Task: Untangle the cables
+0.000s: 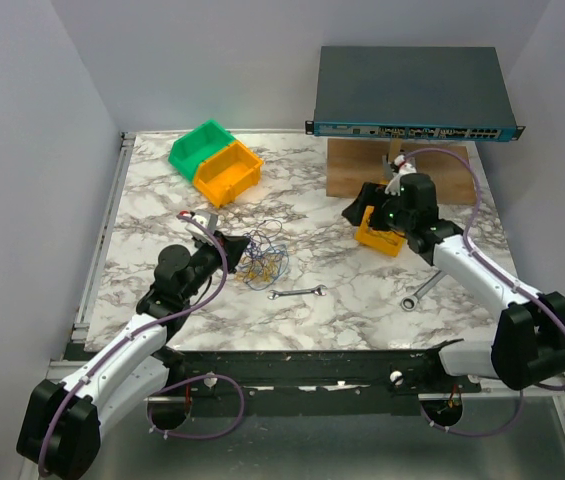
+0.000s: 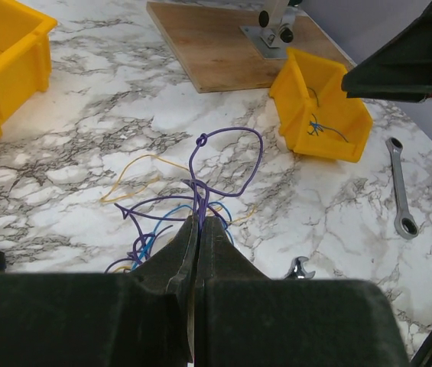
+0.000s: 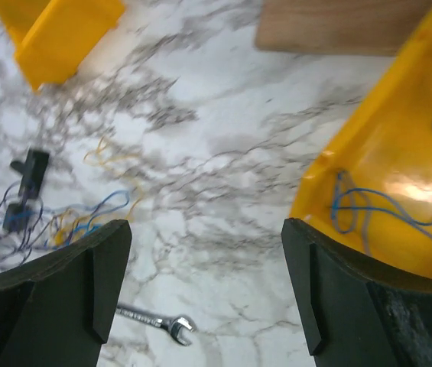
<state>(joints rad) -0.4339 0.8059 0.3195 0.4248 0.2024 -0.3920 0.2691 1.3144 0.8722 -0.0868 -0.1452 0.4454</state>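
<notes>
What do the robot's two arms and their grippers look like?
Both the left arm and right arm have white links between chunky black joints, with a lilac cable looping along each. The left gripper and right gripper have black, wedge-shaped fingers.

Robotics lab bench: marble-print tabletop [image 1: 332, 260] boxed by grey walls [image 1: 32, 150], two bolted-down robot arms [image 1: 132, 350], network switch [image 1: 412, 95] on a wooden board [image 1: 352, 172], plastic parts bins [image 1: 224, 183], wrenches [image 1: 297, 293].

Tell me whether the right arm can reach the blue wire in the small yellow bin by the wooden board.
Probably yes. The right gripper hangs open over the edge of the small yellow bin, whose top is open, and nothing covers the blue wire inside. A small sideways shift seems needed.
</notes>
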